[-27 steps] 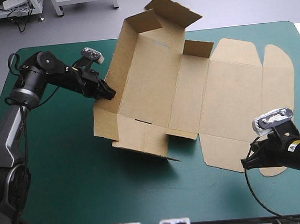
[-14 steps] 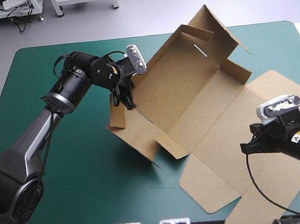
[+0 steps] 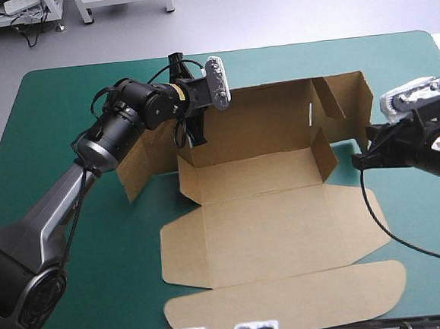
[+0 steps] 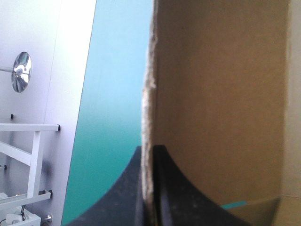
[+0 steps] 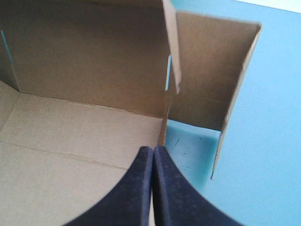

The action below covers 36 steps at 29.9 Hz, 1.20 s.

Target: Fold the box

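The brown box (image 3: 259,173) sits mid-table as an open tray, its far wall upright. The lid (image 3: 279,236) lies flat toward the near edge and ends in a rounded tuck flap (image 3: 292,300). My left gripper (image 3: 195,140) is shut on the far wall's left end. In the left wrist view the board's edge (image 4: 146,94) runs up from between the black fingers (image 4: 176,188). My right gripper (image 3: 361,161) is shut and empty, its tip just off the tray's right end. Ahead of it (image 5: 153,149) are the tray floor (image 5: 84,127) and a loose end flap (image 5: 211,70).
A side flap (image 3: 136,167) sticks out left of the tray, under my left arm. The right end flaps (image 3: 349,108) stand partly raised. The tuck flap reaches almost to the table's near edge. Teal-green cover (image 3: 74,244) shows on the left and at the far right corner.
The box has swung round, so the lid now points to the near edge. My left gripper moved right and farther back, still holding the wall. My right gripper moved toward the far edge.
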### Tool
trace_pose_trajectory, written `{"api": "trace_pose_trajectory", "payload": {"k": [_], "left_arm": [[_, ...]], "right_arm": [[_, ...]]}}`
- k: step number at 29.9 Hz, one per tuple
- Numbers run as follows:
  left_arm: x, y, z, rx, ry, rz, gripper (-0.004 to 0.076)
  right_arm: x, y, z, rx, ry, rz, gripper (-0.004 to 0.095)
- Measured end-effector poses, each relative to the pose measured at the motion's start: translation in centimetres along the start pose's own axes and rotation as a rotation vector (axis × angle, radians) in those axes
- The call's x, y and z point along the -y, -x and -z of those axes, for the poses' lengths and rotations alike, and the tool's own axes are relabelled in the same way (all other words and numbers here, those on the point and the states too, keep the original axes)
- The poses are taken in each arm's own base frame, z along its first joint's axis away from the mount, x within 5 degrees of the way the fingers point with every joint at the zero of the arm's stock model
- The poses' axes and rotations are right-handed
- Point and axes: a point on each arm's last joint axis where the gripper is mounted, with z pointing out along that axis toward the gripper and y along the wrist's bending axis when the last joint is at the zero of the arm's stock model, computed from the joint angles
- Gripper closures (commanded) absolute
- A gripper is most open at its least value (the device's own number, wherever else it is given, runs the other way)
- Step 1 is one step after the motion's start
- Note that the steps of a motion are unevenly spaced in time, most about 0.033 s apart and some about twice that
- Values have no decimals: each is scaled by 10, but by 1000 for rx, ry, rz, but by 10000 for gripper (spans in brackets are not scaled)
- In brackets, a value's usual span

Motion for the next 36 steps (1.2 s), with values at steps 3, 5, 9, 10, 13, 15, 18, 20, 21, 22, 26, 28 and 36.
{"api": "trace_pose_trajectory", "payload": {"k": [3, 5, 9, 10, 13, 15, 18, 20, 21, 22, 26, 28, 36], "left_arm": [[1, -1, 2, -16, -15, -6, 734], [2, -2, 6, -24, -27, -5, 734], [6, -2, 16, -21, -36, -17, 734], [9, -1, 17, -17, -37, -24, 734], [15, -1, 22, -3, -14, -53, 734], [18, -2, 21, -8, -7, -49, 734], [19, -3, 20, -26, 5, -21, 734], [23, 1, 21, -44, 9, -9, 734], [25, 3, 22, -54, 10, -5, 734], [27, 6, 24, -65, 16, -20, 734], [34, 13, 24, -93, 32, -63, 734], [36, 12, 22, -98, 45, -75, 734], [40, -1, 10, -171, 137, -79, 734]], "right_arm": [[4, 17, -5, 15, 4, -3, 928], [6, 27, -8, 27, 8, -6, 928], [13, 47, -18, 33, 13, -10, 928], [14, 50, -21, 33, 13, -11, 928], [20, 61, -33, 24, 15, -21, 928], [23, 69, -42, 20, 20, -33, 928], [29, 78, -58, -10, 32, -45, 928], [33, 84, -71, -41, 46, -46, 928], [35, 87, -78, -56, 53, -47, 928], [37, 90, -84, -70, 59, -48, 928], [45, 102, -110, -100, 87, -58, 928], [49, 107, -123, -112, 98, -64, 928], [66, 124, -177, -167, 120, -123, 928]]}}
